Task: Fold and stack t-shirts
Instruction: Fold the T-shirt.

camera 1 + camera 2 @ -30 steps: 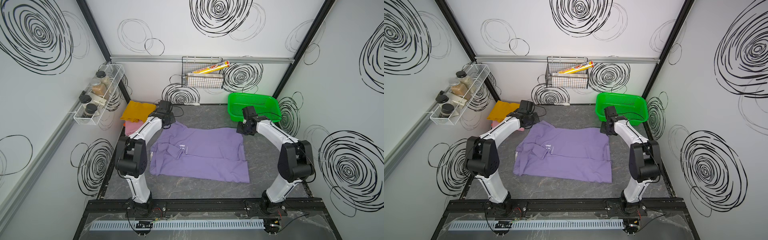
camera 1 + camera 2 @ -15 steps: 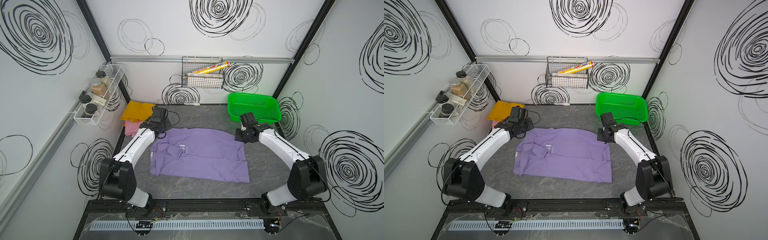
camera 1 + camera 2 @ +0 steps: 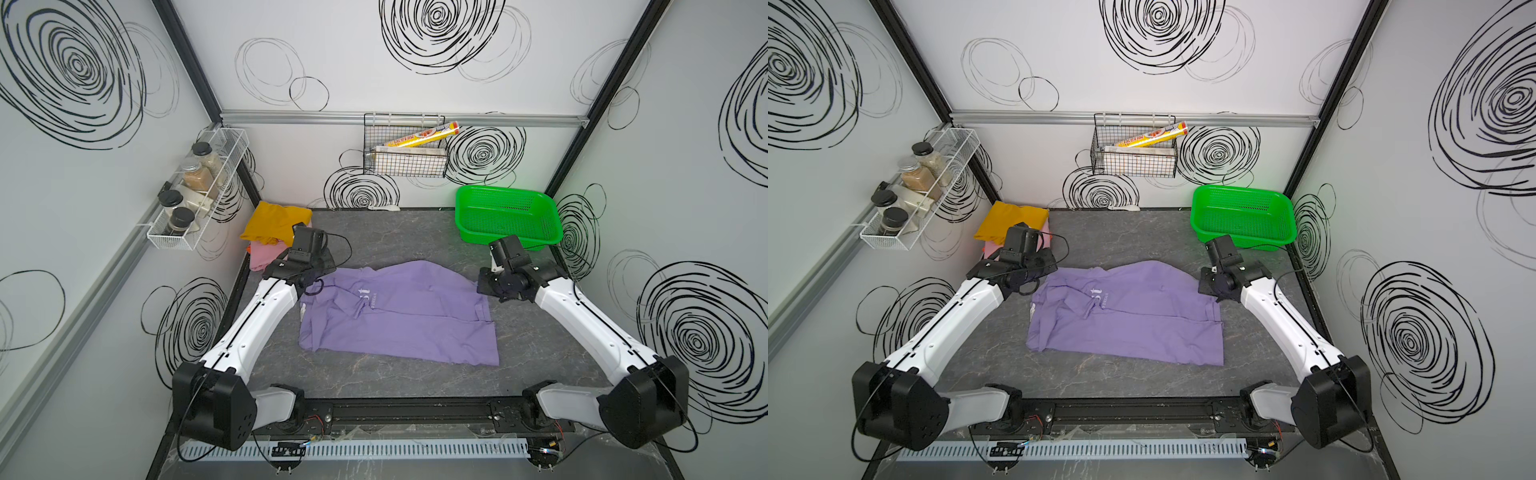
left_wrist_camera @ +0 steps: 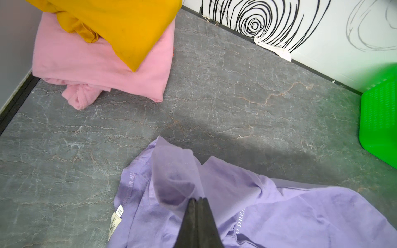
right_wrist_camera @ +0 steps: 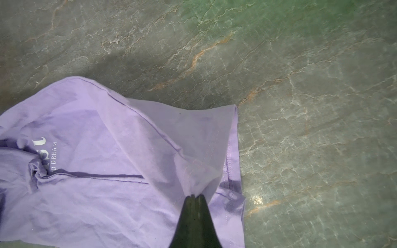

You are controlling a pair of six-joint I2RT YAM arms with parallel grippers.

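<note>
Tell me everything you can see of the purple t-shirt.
The purple t-shirt is thin, soft cloth with white chest lettering and a white neck label. It lies wrinkled and partly folded on the table, its far edge raised. The left tool, shut, pinches it near the neck; the right tool, shut, pinches it near the hem.

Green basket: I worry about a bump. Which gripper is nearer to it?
Right. The right gripper, shut on the purple shirt's edge, sits just in front of the green basket; the left gripper pinches the shirt's opposite end, well away from it.
</note>
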